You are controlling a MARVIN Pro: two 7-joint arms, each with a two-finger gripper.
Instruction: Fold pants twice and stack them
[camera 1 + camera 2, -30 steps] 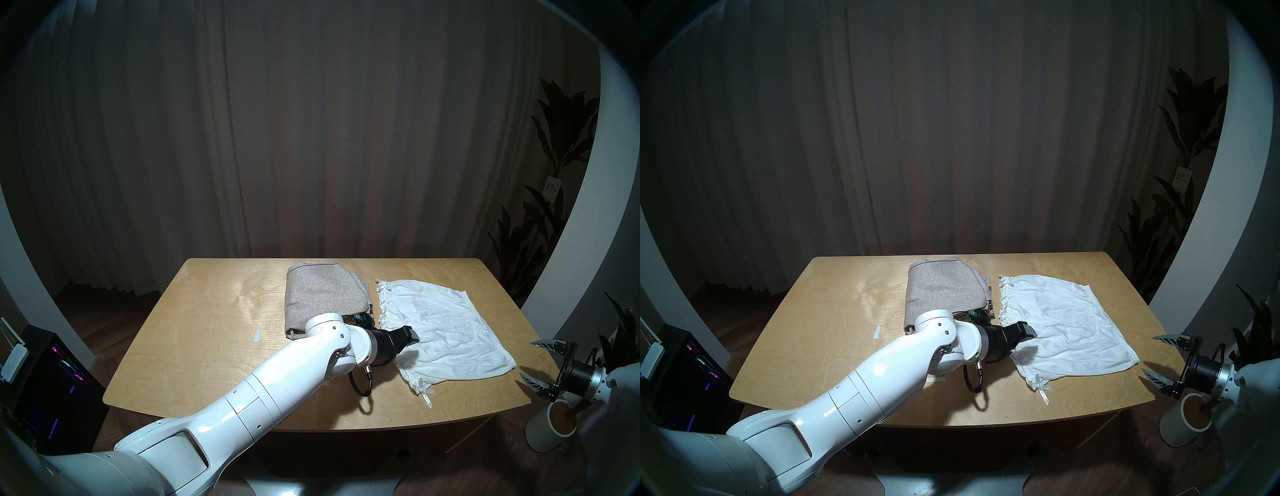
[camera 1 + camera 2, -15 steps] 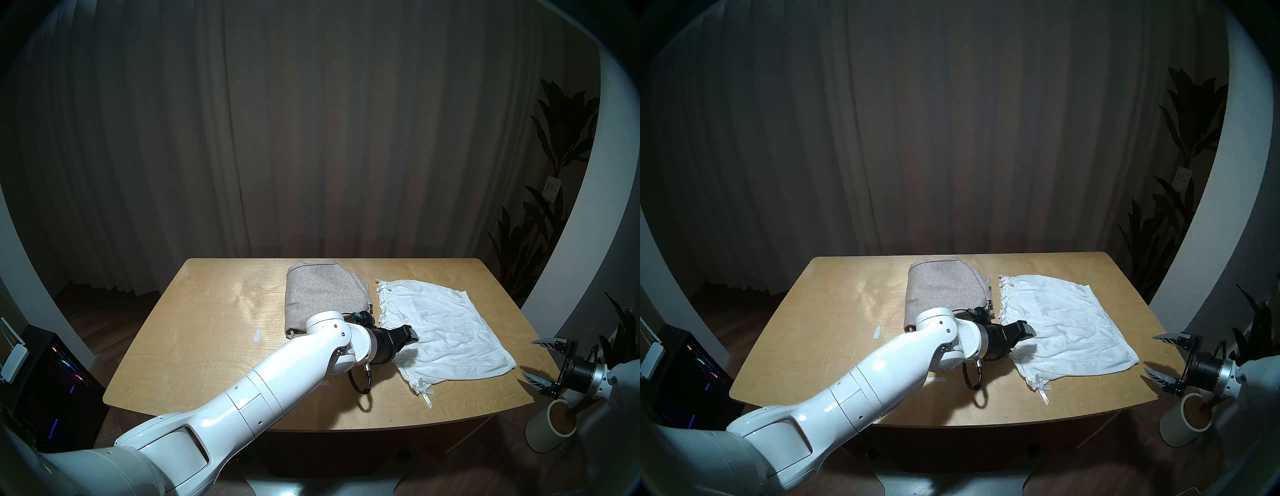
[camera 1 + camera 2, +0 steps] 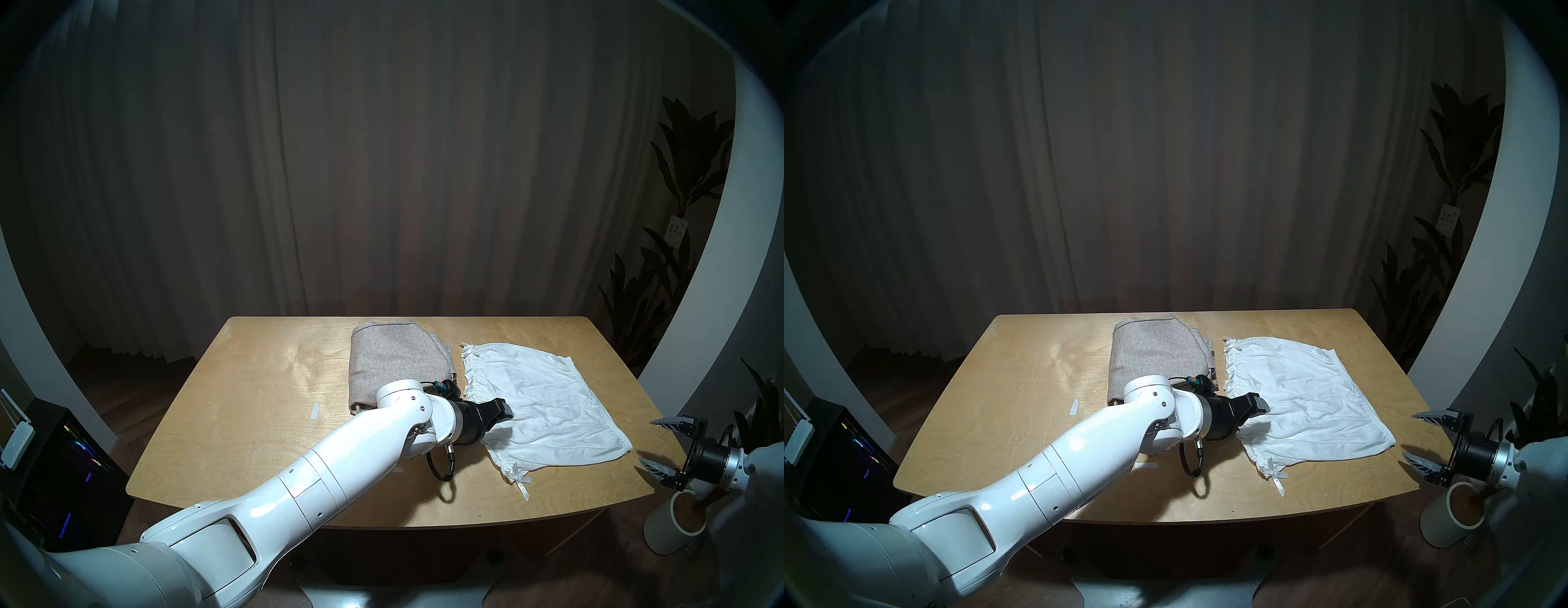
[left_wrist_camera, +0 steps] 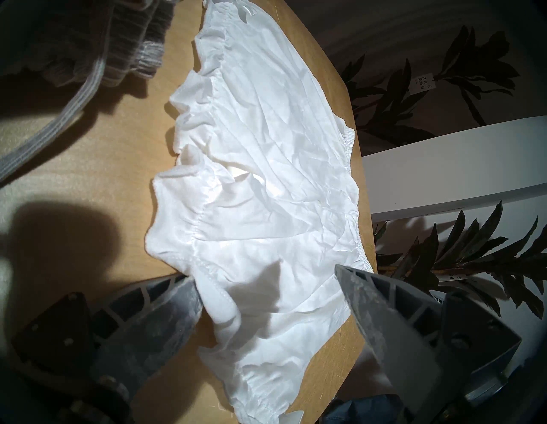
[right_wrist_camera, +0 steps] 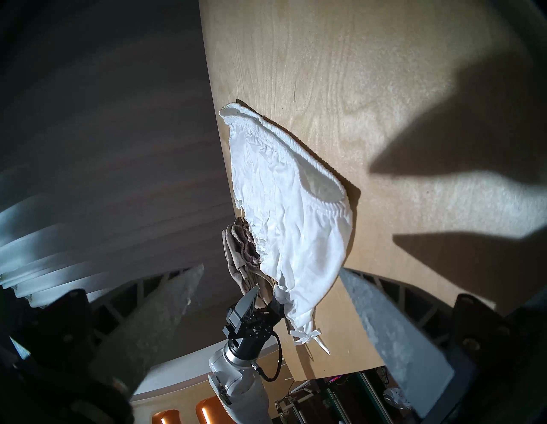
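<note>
On the table (image 3: pixel 263 424), white shorts (image 3: pixel 547 407) between left gripper (image 4: pixel 266 296).

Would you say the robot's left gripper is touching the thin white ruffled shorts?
Touching. In the left wrist view, one finger of the open left gripper presses against the ruffled edge of the white shorts, with cloth lying between the spread jaws.
</note>
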